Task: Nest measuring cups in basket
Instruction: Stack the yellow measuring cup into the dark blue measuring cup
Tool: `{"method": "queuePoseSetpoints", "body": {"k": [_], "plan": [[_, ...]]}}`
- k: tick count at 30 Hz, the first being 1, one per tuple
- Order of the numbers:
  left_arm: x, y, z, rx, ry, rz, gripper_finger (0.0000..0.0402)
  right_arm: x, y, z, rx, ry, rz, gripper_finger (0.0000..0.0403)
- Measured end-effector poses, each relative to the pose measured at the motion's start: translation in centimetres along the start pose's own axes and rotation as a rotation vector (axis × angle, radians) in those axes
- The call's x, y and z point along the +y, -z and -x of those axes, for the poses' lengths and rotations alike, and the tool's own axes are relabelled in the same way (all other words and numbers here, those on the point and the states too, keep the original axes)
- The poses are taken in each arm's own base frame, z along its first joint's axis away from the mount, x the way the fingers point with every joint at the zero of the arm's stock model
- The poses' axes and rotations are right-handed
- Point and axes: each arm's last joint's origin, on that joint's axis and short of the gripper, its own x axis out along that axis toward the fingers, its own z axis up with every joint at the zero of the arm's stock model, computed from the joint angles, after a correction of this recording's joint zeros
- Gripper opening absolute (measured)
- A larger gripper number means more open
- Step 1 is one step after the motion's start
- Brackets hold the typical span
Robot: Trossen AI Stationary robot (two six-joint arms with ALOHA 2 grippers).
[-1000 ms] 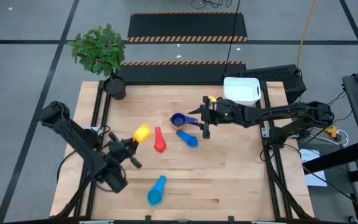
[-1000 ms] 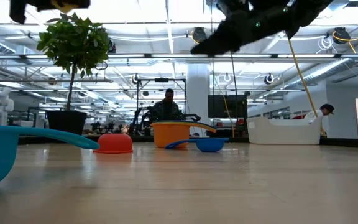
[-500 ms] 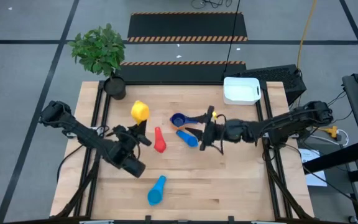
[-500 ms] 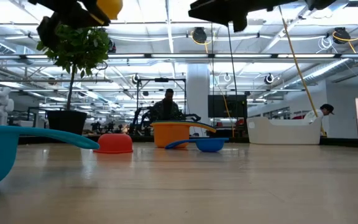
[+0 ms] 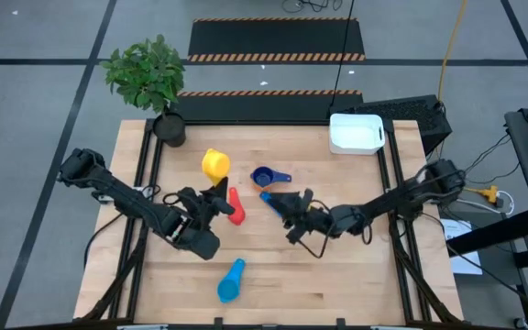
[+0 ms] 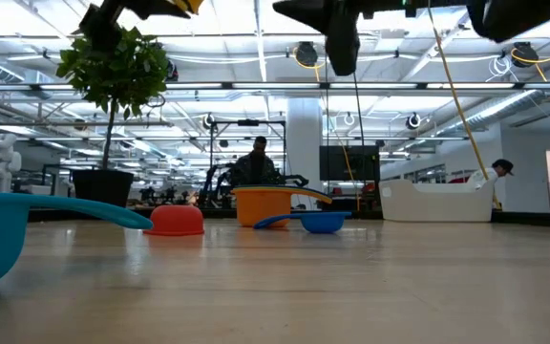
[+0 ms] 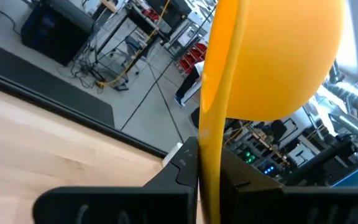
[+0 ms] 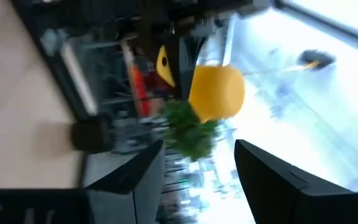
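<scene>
Pinching the yellow cup [image 5: 214,165] by its handle, your left gripper [image 5: 216,194] holds it raised above the bench [image 5: 356,275], bowl toward the plant [image 5: 147,75]. Your right gripper [image 5: 293,203] hangs mid-bench with fingers spread, holding nothing, just beside the medium blue cup [image 5: 276,203]. The red cup [image 5: 235,207] and light blue cup [image 5: 231,280] lie on the wood; the dark blue cup sits in an orange cup [image 6: 262,204] that shows in the low view. Your basket [image 5: 356,133] sits at the far right corner.
</scene>
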Motion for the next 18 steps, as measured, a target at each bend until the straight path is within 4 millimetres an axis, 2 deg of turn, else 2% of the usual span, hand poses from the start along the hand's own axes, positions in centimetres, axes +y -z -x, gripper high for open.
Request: {"method": "queuePoseSetpoints", "body": {"k": [7, 10, 14, 18], "plan": [[-2.2, -0.4, -0.1, 0.07, 0.033, 0.009, 0.0015, 1.5, -0.7, -0.3, 0.02, 0.07, 0.274, 0.0189], [-2.8, 0.1, -0.7, 0.101, 0.058, 0.022, 0.002, 1.8, -1.5, -1.2, 0.006, 0.081, 0.293, 0.0189], [-3.7, 1.3, -1.6, 0.131, 0.119, 0.029, 0.0008, 2.3, -3.0, -2.8, -0.03, 0.103, 0.296, 0.0189], [-4.1, 2.3, -2.6, 0.12, 0.166, 0.018, 0.0014, 2.4, -3.8, -3.8, 0.042, 0.115, 0.288, 0.0189]]}}
